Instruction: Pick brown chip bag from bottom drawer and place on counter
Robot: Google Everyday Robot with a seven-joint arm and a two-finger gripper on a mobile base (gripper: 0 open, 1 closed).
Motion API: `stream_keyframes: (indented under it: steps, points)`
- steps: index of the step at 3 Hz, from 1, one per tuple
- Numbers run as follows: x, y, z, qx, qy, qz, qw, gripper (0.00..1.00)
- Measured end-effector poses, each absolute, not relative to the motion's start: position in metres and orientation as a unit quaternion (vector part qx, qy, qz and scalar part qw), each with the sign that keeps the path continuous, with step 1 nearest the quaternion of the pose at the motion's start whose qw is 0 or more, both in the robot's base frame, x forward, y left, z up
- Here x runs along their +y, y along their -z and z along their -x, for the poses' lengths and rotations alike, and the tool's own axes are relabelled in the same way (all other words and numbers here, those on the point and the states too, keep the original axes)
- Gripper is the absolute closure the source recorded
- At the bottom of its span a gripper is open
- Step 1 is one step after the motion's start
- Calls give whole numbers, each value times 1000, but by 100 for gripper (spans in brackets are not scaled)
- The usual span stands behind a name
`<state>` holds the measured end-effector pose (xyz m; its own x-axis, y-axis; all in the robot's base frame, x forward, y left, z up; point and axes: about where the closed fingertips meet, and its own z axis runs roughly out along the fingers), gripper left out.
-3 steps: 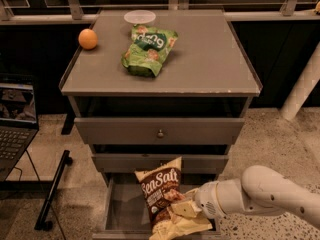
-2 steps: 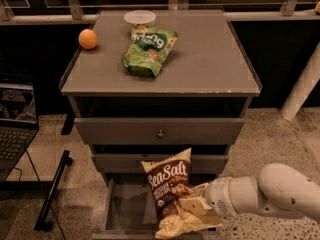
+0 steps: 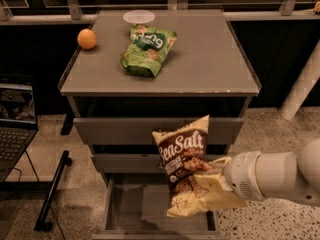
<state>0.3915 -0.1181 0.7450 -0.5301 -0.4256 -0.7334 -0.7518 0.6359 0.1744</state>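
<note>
Tool (image 3: 217, 178), reaching in from 3 o'clock, is clenched on the brown chip bag (image 3: 182, 154), which hangs tilted above the open bottom drawer (image 3: 125, 209), covering part of the upper drawer fronts (image 3: 115, 130). On the counter (image 3: 215, 59), a green chip bag (image 3: 148, 51) lies toward 11 o'clock, with an orange (image 3: 87, 39) at 10 o'clock.

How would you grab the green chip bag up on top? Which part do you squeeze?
Come straight down from above: the green chip bag lies flat on the counter, so nothing fits under it. Pinch across its puffy middle, the narrow way. The gripper is low at the right, holding the brown chip bag above the bottom drawer.
</note>
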Motion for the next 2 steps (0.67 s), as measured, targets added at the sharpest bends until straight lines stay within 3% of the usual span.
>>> stream_keyframes:
  steps: [1, 2]
  points:
    - [-117, -813, -403, 834, -196, 366, 364, 100]
    - [-117, -813, -403, 834, -196, 366, 364, 100]
